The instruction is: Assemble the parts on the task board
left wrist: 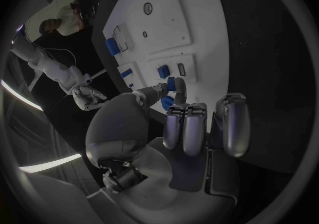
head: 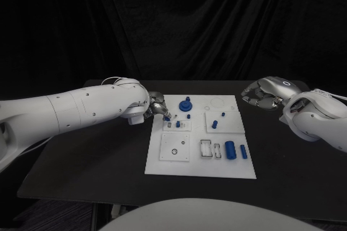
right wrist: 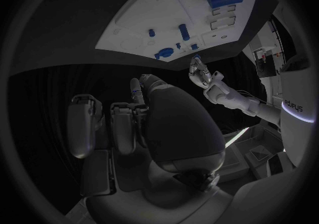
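Observation:
The white task board (head: 202, 166) lies mid-table. My left hand (head: 158, 109) hovers over its far left corner and pinches a small blue part (head: 167, 119) between thumb and a finger; the wrist view shows that part (left wrist: 174, 83) at the fingertips, just above the board (left wrist: 166, 27). A blue round part with a peg (head: 186, 105) stands at the far edge. Short blue pegs (head: 214, 124) stand in the middle blocks. A thick blue cylinder (head: 230, 149) and a thinner one (head: 243, 151) lie near the right side. My right hand (head: 264, 95), fingers curled, holds nothing, off the board's far right corner.
A black ring (head: 174, 151) marks a square block at the board's near left. Two rectangular slots (head: 206, 148) sit beside the thick cylinder. Bare black table (head: 87, 166) surrounds the board. The right wrist view shows the board (right wrist: 146, 16) and my left hand (right wrist: 199, 72) beyond it.

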Robot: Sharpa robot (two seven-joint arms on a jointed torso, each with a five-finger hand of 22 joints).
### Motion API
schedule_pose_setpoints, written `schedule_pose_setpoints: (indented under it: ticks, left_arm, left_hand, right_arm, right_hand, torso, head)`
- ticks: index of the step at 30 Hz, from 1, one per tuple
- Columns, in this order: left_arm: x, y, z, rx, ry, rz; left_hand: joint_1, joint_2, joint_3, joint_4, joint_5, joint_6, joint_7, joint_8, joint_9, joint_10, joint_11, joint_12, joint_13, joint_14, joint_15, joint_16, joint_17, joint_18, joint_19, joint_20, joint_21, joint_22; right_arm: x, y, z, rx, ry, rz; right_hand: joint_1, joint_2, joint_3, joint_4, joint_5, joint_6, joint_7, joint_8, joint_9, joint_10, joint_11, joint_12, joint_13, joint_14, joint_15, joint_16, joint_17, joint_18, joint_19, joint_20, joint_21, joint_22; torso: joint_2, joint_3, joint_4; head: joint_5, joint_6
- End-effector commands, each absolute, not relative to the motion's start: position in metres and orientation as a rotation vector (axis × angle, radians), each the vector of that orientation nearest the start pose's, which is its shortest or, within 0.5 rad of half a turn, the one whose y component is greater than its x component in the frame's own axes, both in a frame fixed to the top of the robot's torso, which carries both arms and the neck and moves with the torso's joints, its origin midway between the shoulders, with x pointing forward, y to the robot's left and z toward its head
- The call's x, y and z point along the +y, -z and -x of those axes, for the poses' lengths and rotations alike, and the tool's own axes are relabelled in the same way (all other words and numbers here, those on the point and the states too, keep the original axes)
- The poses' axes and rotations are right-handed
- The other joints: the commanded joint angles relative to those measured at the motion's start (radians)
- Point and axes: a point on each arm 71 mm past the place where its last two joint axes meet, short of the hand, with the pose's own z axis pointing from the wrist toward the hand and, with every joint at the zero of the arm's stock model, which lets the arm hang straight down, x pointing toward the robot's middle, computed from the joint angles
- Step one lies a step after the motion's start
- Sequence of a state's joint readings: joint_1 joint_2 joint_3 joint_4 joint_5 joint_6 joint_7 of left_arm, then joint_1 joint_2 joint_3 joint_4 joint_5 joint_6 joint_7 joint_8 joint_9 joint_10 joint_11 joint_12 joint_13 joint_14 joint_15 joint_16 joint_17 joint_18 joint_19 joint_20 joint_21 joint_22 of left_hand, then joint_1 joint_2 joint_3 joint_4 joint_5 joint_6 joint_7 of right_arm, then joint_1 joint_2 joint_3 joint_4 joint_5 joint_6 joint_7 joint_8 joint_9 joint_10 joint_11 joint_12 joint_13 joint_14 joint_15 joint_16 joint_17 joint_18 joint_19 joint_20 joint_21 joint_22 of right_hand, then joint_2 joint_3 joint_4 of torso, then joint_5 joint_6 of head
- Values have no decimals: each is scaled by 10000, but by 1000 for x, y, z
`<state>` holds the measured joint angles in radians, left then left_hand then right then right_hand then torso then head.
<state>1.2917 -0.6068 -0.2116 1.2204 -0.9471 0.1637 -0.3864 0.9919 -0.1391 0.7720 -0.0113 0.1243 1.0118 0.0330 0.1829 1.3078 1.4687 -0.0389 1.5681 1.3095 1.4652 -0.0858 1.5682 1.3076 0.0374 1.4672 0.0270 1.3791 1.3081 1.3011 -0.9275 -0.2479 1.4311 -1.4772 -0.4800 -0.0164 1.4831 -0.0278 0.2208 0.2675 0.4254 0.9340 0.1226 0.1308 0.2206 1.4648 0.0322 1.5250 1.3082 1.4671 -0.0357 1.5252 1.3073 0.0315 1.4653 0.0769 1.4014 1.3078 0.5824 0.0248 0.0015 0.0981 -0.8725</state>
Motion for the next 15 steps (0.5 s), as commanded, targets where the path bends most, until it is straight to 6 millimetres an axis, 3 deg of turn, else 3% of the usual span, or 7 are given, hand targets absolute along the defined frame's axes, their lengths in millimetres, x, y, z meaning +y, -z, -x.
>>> schedule_pose_setpoints:
  ticks: [1,11,15]
  left_arm:
    - [180,253,-518,25009,4004,1443]
    - [168,250,-526,24811,2739,645]
    - [167,250,-529,24790,1873,439]
  left_hand:
    - [16,53,905,-873,-64,-69,29,-38,149,1021,45,27,2613,1055,50,26,2632,84,43,35,-14,2023]
    - [-42,168,708,-825,39,-150,37,-68,181,1021,75,27,2613,1055,85,26,2632,88,27,66,-24,2017]
    - [-52,261,499,-828,231,-190,29,-72,206,1021,64,27,2613,1055,73,26,2632,81,59,69,32,2030]
  right_arm:
    - [-274,202,-489,15873,-4704,1955]
    - [-272,202,-489,15885,-4746,1987]
    - [-271,202,-489,15887,-4762,2004]
  right_hand:
    - [64,-54,79,-4,39,27,10,-52,-14,396,42,-54,2088,791,89,-56,2142,124,69,65,-36,2052]
    - [64,-54,79,-4,39,27,10,-52,-14,396,42,-54,2088,791,89,-56,2142,124,69,65,-36,2052]
    - [64,-54,79,-4,39,27,10,-52,-14,396,42,-54,2088,791,89,-56,2142,124,69,65,-36,2052]
  torso:
    - [6,-5,8]
    - [16,-14,10]
    - [20,-12,8]
  head:
    - [8,-2]
    - [54,-2]
    - [93,-2]
